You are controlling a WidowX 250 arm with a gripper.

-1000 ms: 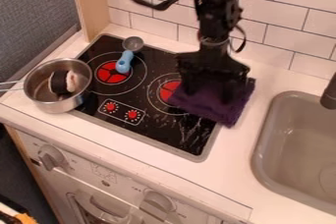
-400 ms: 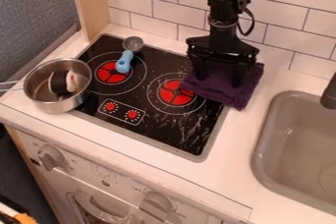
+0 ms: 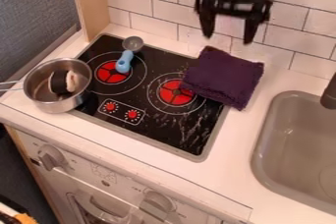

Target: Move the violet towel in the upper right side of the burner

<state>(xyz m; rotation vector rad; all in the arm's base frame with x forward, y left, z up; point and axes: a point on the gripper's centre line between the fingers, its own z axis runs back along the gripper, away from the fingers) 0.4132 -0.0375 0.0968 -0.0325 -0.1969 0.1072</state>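
Note:
High above the counter's back edge, in front of the tiled wall, hangs my gripper (image 3: 228, 37), its two fingers spread wide with nothing between them. The violet towel (image 3: 224, 77) lies folded below it, separate from the fingers. It covers the upper right corner of the black burner (image 3: 181, 132) and extends onto the white counter behind and to the right. The towel's left edge reaches the rim of the right red ring.
A metal pot (image 3: 47, 101) with a dark and pale item inside overlaps the burner's left edge. A blue-handled spoon (image 3: 124, 63) lies on the back left ring. The grey sink (image 3: 265, 154) is at right, with a dark faucet (image 3: 328, 93).
The towel shifted up and to the right with my gripper between the first two frames. Since then my gripper has opened off it and risen, and the towel has stayed in place.

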